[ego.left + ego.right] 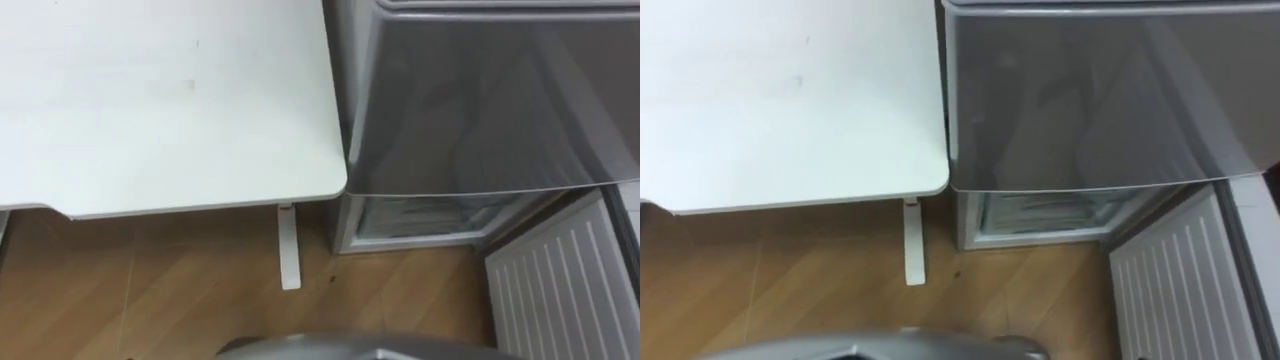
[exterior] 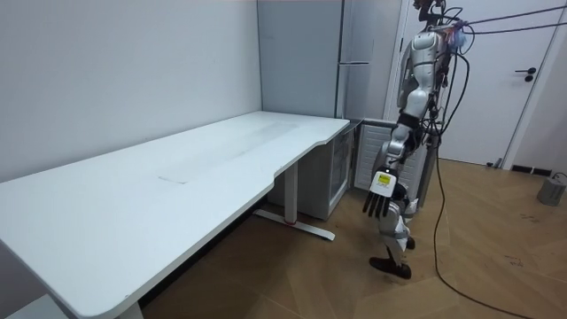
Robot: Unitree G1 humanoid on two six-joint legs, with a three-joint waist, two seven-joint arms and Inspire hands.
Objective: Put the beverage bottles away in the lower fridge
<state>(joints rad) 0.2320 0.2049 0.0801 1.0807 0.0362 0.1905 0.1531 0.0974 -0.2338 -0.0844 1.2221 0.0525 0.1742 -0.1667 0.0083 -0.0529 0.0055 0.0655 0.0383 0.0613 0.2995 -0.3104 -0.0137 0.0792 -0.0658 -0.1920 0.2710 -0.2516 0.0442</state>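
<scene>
A white counter (image 1: pixel 170 100) with a rounded corner takes the upper left of the eye views, and its white leg (image 1: pixel 289 245) stands on a brown wooden floor (image 1: pixel 150 290). In the room view the counter runs along a pale grey wall (image 2: pixel 115 71). At the room view's right there is a white door (image 2: pixel 496 97) with a dark handle (image 2: pixel 526 73), and near it a small metal pot (image 2: pixel 553 189) stands on the floor.

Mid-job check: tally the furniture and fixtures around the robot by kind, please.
White table: 1
Fridge: 1
Fridge doors: 2 (upper door shut, lower door open)
Room door: 1
Total: 5
</scene>
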